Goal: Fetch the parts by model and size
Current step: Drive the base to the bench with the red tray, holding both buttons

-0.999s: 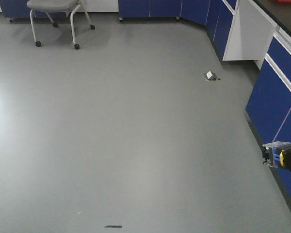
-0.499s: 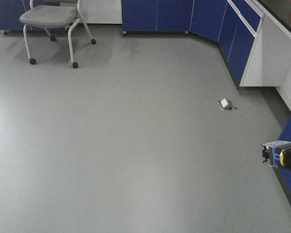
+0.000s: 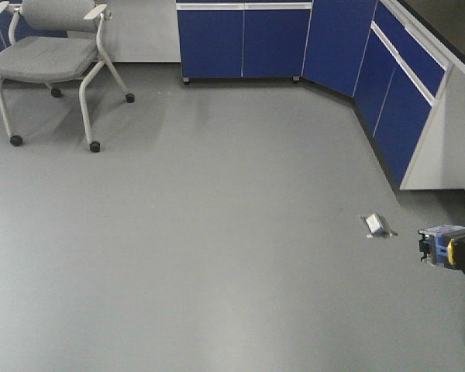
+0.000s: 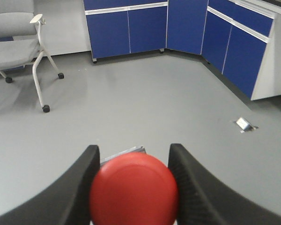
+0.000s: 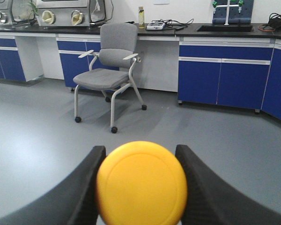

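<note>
Left pincer (image 4: 133,154) grips red switch (image 4: 133,192); right pincer (image 5: 139,149), seemingly flatter yellow switch (image 5: 140,183).

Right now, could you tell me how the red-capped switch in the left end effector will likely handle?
The red-capped switch looks like hard plastic, so it should be stiff in the left end effector. Its smooth, rounded cap might slip. The cap seems wider than the base behind it, so it may tip when set down.

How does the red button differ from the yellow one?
The red button sits in the left pincer; the yellow button sits in the right pincer. The red button looks smoothly domed; the yellow button looks flatter, with a faint ring. Both are round and gripped.
</note>
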Controlling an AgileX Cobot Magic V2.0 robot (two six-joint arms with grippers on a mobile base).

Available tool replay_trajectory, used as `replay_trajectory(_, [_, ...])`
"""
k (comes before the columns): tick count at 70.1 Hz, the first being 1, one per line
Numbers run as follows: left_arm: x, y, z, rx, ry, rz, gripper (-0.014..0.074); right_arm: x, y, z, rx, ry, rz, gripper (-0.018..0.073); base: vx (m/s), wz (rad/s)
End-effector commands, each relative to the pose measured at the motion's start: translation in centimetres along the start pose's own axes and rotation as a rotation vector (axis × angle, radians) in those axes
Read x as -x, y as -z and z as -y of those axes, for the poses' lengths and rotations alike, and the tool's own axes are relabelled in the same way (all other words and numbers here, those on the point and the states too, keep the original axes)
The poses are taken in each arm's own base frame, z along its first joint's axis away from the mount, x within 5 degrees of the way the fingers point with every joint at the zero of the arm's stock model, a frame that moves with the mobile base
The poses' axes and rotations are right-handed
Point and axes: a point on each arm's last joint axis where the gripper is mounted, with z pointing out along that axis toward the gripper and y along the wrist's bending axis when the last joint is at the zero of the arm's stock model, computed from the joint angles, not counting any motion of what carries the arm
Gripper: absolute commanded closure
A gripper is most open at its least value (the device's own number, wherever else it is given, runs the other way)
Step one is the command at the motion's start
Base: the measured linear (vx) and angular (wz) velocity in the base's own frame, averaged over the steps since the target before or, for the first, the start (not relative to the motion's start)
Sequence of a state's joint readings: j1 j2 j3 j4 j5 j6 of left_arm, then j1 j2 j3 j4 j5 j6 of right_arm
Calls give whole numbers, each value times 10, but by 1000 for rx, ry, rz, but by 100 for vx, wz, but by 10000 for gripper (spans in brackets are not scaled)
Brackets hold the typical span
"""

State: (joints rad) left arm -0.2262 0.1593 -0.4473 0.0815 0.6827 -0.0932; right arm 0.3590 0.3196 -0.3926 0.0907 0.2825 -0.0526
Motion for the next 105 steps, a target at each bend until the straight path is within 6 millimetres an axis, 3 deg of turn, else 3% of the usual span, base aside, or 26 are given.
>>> replay_trajectory(1, [14, 2, 1, -10, 4, 89, 603, 16, 2, 1, -10, 12, 104, 569, 73, -2])
replay_trajectory(105, [14, 2, 1, -10, 4, 89, 603, 16, 2, 1, -10, 12, 104, 569, 58, -2])
